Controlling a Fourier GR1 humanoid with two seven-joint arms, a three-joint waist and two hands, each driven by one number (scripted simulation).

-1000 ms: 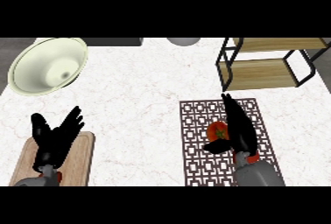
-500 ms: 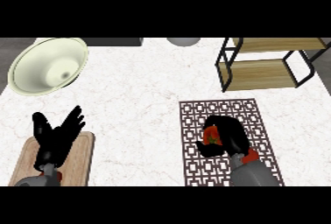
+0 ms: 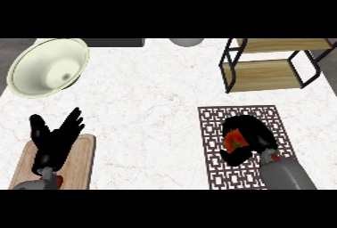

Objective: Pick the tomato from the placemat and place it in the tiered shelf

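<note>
My right hand (image 3: 247, 138) has just closed up. A second ago its fingers were stretched out long over the red tomato (image 3: 235, 141), and half a second ago they were already curled round it. Now they are curled right round it, so I can only see a small patch of red and a bit of green between the black fingers. The tomato is in that hand, and it looks like it sits over the patterned mat (image 3: 211, 133), near the middle of it (I can't tell if it has left the mat yet or is just being squeezed where it lay). I think this means the grab part is about done, and the lift comes next. The shelf (image 3: 270, 71) stands past the far end of the mat, well apart from my hand, with two wooden boards inside a black frame. So I judge I need to raise the tomato up first, then carry it forward and a little to the right, keeping clear of the black frame bars on the way in. My left hand (image 3: 56, 138) has not moved at all. It rests with its fingers spread and straight, holding nothing, over the wooden board (image 3: 82, 156) at the left. The big pale bowl (image 3: 49, 67) sits far off at the back left, out of my way.
</note>
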